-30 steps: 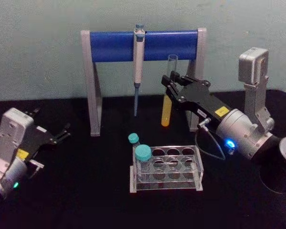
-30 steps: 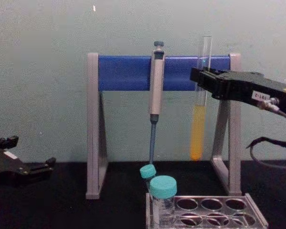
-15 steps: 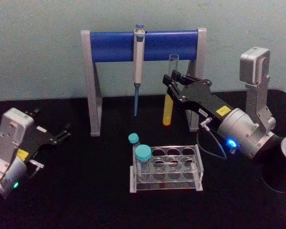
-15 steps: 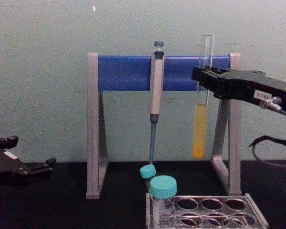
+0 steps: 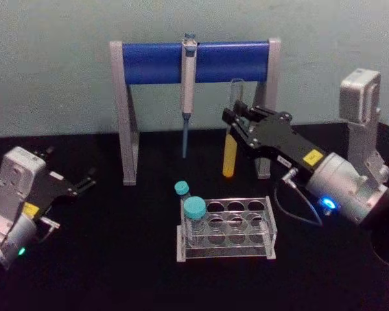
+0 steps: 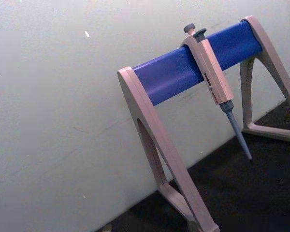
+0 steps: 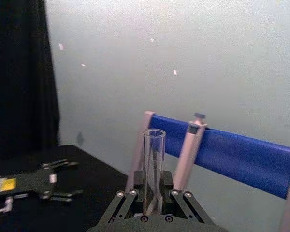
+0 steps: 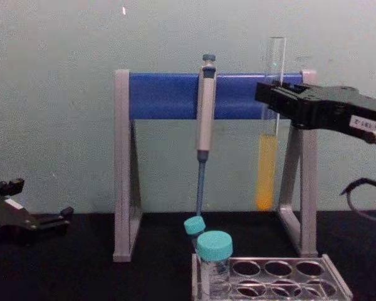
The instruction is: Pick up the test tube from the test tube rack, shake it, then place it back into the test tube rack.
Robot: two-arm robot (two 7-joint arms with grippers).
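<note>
- Right gripper (image 5: 233, 123) has its jaws clamped on the test tube (image 5: 229, 159), which is upright with yellow liquid in its lower part.
- It hangs clear of the desk (image 5: 117, 259), behind the test tube rack (image 5: 227, 251), near the stand (image 5: 152, 63).
- Left gripper (image 5: 84, 182) sits far left, jaws apart.

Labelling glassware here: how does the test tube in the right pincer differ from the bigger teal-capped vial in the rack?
The test tube is long, slim and uncapped; the vial is short, wide and teal-capped. The test tube hangs from the right pincer; the vial stands in the rack. The test tube holds yellow liquid; the vial shows none. Both are clear.
</note>
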